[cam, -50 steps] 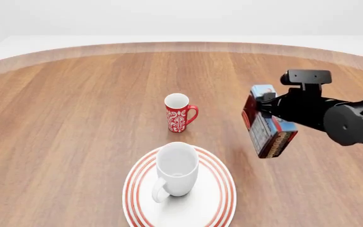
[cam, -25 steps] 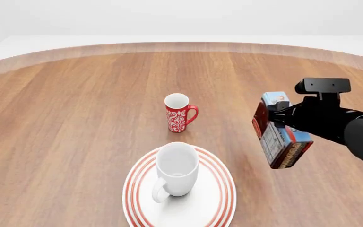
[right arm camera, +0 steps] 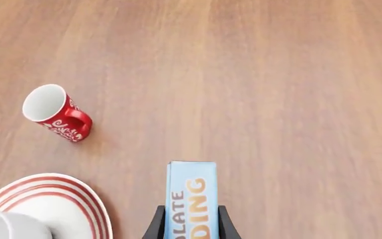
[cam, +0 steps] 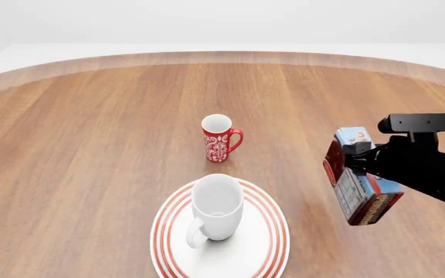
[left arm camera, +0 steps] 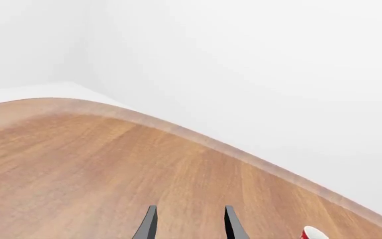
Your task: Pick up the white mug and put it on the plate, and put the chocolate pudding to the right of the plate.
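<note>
Right hand (cam: 359,176) is clamped on the chocolate pudding (cam: 358,184), carrying it off the bench (cam: 91,127), with the plate (cam: 265,231) off to its left. The carton looks light and stiff, so gripping its flat sides seems right, though too hard a squeeze could dent it. White mug (cam: 216,213) sits upright on the plate. Left hand (left arm camera: 189,226) hangs spread, gripping nothing. Count: two mugs including the red mug (cam: 219,138), one plate, one carton.

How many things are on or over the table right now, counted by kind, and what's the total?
Mugs: 2, the white mug and the red mug
Plates: 1, the plate under the white mug
Cartons: 1, the chocolate pudding, held in the right end effector
Total: 4
</note>
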Tool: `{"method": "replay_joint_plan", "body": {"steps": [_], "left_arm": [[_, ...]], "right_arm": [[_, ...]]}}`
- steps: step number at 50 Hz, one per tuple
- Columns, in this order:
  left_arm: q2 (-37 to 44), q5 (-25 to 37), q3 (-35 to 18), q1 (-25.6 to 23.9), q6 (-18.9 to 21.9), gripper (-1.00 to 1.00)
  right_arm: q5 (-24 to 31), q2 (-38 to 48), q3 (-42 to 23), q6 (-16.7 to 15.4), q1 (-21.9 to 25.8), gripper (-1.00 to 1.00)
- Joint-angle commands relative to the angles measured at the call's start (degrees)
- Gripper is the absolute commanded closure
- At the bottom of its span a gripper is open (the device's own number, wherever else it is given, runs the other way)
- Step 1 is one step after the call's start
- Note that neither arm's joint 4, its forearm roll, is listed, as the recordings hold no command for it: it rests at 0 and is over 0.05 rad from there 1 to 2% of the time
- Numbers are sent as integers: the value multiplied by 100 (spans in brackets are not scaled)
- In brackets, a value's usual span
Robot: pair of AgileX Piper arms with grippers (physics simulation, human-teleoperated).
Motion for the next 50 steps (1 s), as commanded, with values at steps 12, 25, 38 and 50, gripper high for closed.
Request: {"method": "replay_joint_plan", "body": {"steps": [12, 25, 38, 50], "left_arm": [[15, -9, 0, 5, 9, -100], [42, -32, 0, 4, 14, -100], [25, -17, 0, 7, 18, -100], [17, -8, 0, 9, 20, -100]], "right_arm": [[146, -498, 498, -106, -269, 100], [109, -564, 710, -137, -409, 100], [-138, -400, 897, -142, -484, 100], [-362, -206, 1018, -136, -498, 100]]}}
